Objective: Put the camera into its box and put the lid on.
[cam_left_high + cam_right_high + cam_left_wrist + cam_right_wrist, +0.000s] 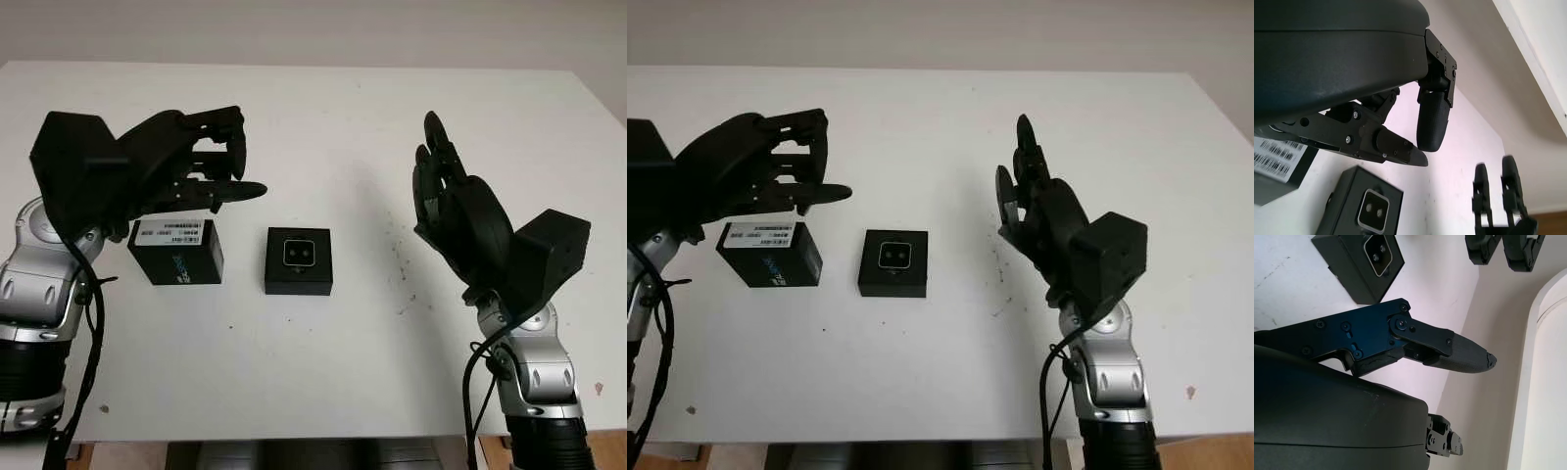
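A small camera [299, 253] with a silver two-lens face sits inside its open black box [298, 279] at the middle of the white table. To the left of the box lies the black lid [179, 257], which carries a white barcode label. My left hand [233, 166] hovers closed just above and behind the lid, holding nothing. My right hand [438, 166] stands open to the right of the box, well apart from it, palm turned toward the box. The left wrist view looks down on the camera [1374, 210] and the lid [1277, 161].
The white table [323, 372] has a few dark specks right of the box. Its far edge meets a pale wall. Free surface lies in front of and behind the box.
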`<control>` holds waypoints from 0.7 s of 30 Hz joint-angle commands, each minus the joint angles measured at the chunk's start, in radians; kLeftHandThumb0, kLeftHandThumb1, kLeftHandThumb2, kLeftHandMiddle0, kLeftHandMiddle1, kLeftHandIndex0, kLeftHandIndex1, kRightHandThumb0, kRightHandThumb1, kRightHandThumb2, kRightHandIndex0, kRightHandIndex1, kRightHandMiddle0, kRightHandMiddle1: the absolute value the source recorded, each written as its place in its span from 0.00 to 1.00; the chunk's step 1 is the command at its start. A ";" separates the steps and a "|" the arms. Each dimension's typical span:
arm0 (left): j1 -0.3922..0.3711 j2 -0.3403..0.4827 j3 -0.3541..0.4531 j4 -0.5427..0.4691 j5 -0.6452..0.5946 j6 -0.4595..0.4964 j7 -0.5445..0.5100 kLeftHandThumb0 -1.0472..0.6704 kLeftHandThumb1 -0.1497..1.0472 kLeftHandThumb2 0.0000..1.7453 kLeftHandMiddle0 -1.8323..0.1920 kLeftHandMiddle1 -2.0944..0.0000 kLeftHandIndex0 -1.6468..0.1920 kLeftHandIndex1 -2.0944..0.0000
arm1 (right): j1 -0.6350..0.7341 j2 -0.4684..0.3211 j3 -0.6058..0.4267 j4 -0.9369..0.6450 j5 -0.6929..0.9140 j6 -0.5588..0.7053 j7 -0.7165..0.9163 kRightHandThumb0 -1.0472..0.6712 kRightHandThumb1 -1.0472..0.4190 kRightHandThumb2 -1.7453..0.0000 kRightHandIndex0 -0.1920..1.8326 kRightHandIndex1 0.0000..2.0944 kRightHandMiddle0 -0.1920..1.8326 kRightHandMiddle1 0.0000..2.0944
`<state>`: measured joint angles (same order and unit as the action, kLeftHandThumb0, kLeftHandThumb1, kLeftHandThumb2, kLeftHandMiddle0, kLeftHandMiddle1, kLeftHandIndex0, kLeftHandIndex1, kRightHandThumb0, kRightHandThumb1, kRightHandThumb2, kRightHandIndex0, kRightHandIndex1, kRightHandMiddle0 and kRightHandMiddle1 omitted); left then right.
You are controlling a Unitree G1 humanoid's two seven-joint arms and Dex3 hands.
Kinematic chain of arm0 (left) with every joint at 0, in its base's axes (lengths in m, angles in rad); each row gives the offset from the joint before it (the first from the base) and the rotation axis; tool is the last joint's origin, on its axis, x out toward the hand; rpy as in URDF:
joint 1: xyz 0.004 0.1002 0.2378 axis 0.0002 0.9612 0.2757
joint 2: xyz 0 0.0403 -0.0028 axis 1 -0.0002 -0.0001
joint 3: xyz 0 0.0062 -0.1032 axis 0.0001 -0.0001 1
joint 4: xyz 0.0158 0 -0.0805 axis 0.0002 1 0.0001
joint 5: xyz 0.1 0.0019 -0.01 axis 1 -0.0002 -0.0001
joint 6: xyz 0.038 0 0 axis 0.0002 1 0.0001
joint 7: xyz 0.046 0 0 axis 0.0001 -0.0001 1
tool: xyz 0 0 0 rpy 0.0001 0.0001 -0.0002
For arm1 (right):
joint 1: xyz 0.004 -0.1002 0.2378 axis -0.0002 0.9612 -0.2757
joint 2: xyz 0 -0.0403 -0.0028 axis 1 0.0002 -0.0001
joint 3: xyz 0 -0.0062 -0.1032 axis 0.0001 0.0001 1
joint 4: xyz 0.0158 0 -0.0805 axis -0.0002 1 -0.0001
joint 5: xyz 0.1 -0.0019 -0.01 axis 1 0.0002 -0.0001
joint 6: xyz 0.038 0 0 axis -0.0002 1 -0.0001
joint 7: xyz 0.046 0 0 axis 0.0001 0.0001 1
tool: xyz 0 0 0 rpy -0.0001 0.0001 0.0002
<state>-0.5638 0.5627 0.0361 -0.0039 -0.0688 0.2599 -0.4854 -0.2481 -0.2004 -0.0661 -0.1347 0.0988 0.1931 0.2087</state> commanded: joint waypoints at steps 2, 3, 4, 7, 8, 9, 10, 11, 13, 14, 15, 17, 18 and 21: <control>-0.034 -0.044 -0.010 0.065 0.033 -0.071 0.051 0.53 0.96 0.03 0.59 0.00 0.73 0.00 | 0.008 -0.006 -0.002 0.004 -0.001 -0.020 0.004 0.19 0.00 0.60 0.00 0.01 0.01 0.01; -0.037 -0.059 -0.008 0.085 0.035 -0.083 0.065 0.53 0.96 0.03 0.60 0.00 0.73 0.00 | 0.009 -0.005 -0.003 0.006 0.000 -0.022 0.004 0.19 0.00 0.60 0.00 0.01 0.01 0.01; -0.039 -0.074 -0.007 0.107 0.038 -0.099 0.078 0.54 0.97 0.03 0.61 0.00 0.73 0.00 | 0.009 -0.003 -0.004 0.006 0.002 -0.021 0.003 0.19 0.00 0.60 0.00 0.01 0.01 0.01; -0.043 -0.117 -0.005 0.170 0.044 -0.128 0.119 0.53 0.97 0.03 0.57 0.00 0.72 0.00 | 0.011 -0.001 -0.005 0.003 0.002 -0.014 -0.001 0.20 0.00 0.60 0.00 0.01 0.01 0.02; -0.042 -0.130 -0.002 0.192 0.039 -0.140 0.124 0.53 0.97 0.03 0.56 0.00 0.72 0.00 | 0.012 -0.002 -0.005 0.003 0.002 -0.015 -0.001 0.20 0.00 0.60 0.00 0.01 0.01 0.02; -0.038 -0.140 0.001 0.208 0.034 -0.156 0.127 0.53 0.98 0.03 0.55 0.00 0.72 0.00 | 0.014 -0.004 -0.006 0.004 0.002 -0.018 0.000 0.20 0.00 0.60 0.00 0.01 0.01 0.02; -0.029 -0.146 0.005 0.218 0.029 -0.176 0.128 0.53 0.98 0.03 0.55 0.00 0.73 0.00 | 0.016 -0.005 -0.007 0.004 0.001 -0.020 0.001 0.20 0.00 0.60 0.00 0.02 0.01 0.02; -0.016 -0.149 0.010 0.217 0.025 -0.193 0.126 0.53 0.98 0.03 0.56 0.00 0.73 0.00 | 0.018 -0.006 -0.009 0.003 0.002 -0.019 0.001 0.21 0.00 0.60 0.00 0.02 0.01 0.02; 0.010 -0.149 0.020 0.199 0.022 -0.235 0.131 0.52 0.98 0.03 0.58 0.00 0.73 0.00 | 0.021 -0.009 -0.013 0.002 0.006 -0.017 0.003 0.21 0.00 0.60 0.01 0.02 0.01 0.02; 0.024 -0.146 0.026 0.181 0.022 -0.249 0.135 0.51 0.98 0.03 0.57 0.00 0.73 0.00 | 0.021 -0.010 -0.015 0.006 0.006 -0.021 0.005 0.21 0.00 0.60 0.01 0.02 0.01 0.02; 0.039 -0.142 0.032 0.170 0.024 -0.273 0.138 0.51 0.98 0.03 0.58 0.00 0.74 0.00 | 0.020 -0.012 -0.015 0.012 0.005 -0.026 0.007 0.21 0.00 0.60 0.01 0.02 0.01 0.02; 0.067 -0.138 0.045 0.148 0.038 -0.313 0.157 0.51 0.99 0.03 0.62 0.00 0.77 0.00 | 0.018 -0.008 -0.013 0.019 0.004 -0.033 0.010 0.21 0.00 0.60 0.01 0.02 0.02 0.02; 0.080 -0.137 0.050 0.139 0.047 -0.331 0.171 0.50 0.98 0.03 0.65 0.00 0.80 0.00 | 0.017 -0.004 -0.011 0.019 0.003 -0.029 0.007 0.21 0.00 0.60 0.01 0.02 0.02 0.02; 0.112 -0.155 0.068 0.115 0.037 -0.375 0.195 0.49 0.99 0.03 0.77 0.00 0.88 0.00 | 0.015 0.007 -0.009 0.018 0.009 -0.019 0.003 0.22 0.00 0.60 0.01 0.02 0.02 0.02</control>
<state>-0.4632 0.4156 0.0897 0.1344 -0.0277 -0.0945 -0.3006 -0.2363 -0.1985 -0.0765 -0.1186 0.1008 0.1768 0.2137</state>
